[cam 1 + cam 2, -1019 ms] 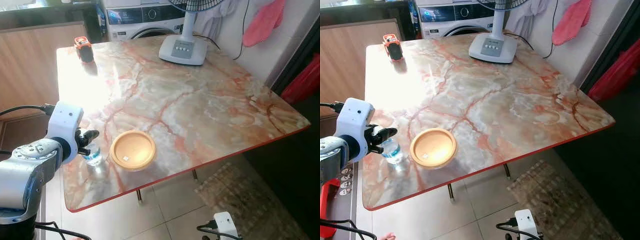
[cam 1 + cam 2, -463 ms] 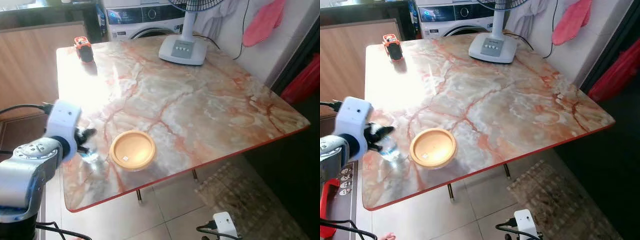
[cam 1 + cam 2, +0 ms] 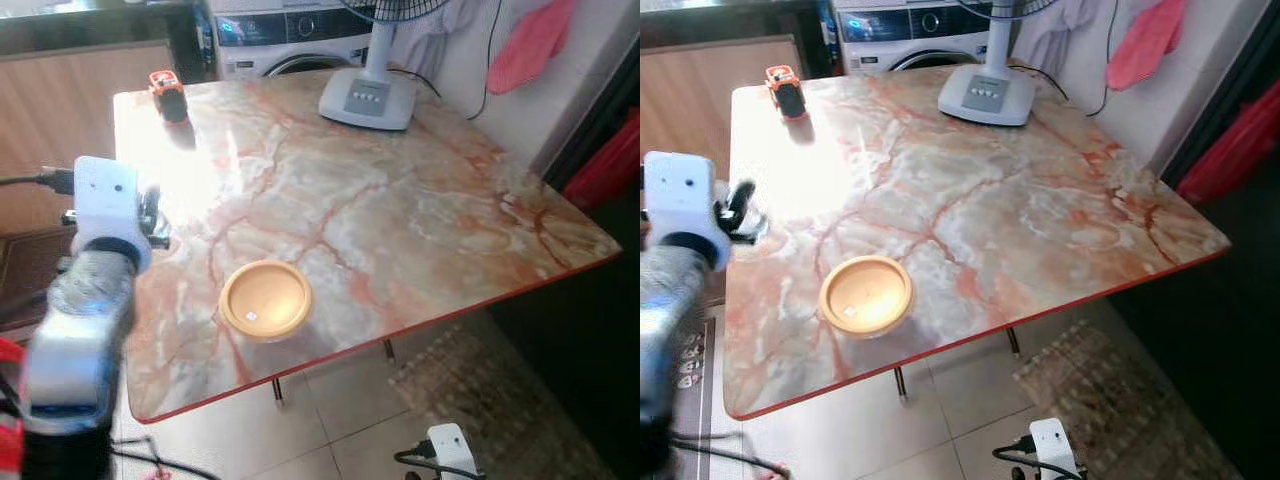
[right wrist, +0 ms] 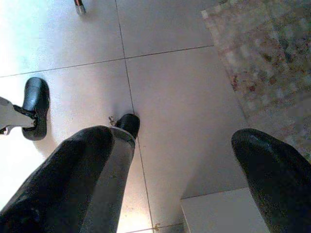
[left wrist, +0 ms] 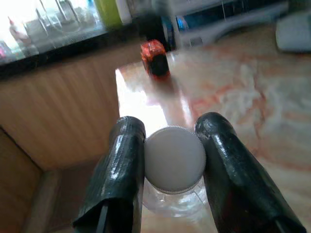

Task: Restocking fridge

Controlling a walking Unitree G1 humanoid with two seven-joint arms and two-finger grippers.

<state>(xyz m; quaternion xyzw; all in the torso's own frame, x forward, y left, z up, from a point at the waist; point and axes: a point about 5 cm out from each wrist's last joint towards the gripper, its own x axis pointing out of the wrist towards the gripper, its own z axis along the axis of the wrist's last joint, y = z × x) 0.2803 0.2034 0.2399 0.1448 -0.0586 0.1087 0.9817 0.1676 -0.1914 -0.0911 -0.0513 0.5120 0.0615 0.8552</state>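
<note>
While the left arm stands raised at the left edge of the marble worktop (image 3: 400, 220), the left tool (image 5: 175, 160) has its two black fingers (image 5: 121, 170) closed against the white screw cap (image 5: 175, 156) of a small clear bottle (image 5: 172, 201), one finger on each side of the cap. In the left wrist view the bottle hangs just below the fingers, with the worktop's edge and a wooden cabinet (image 5: 63, 107) behind it. In the eye views the tool is blurred and the bottle cannot be made out.

Just right of the arm, a shallow orange bowl (image 3: 265, 298) sits near the worktop's front edge. At the far left corner lies an orange tape measure (image 3: 167, 88). Further right, at the back, stands the base of a fan (image 3: 368, 98), with a washing machine (image 3: 290, 35) behind it. On the wall at the right hangs a pink cloth (image 3: 530, 45).

The right tool (image 4: 180, 160) hangs over the tiled floor (image 4: 184, 97), its fingers spread wide and holding nothing.

Handling, as judged: the bottle looks light, thin-walled plastic, smooth and likely to yield under pressure. The ribbed cap and the neck beneath it are the stiff parts; a grip there, as shown, should hold better than one on the slippery body, though the bottle may swing below it.
</note>
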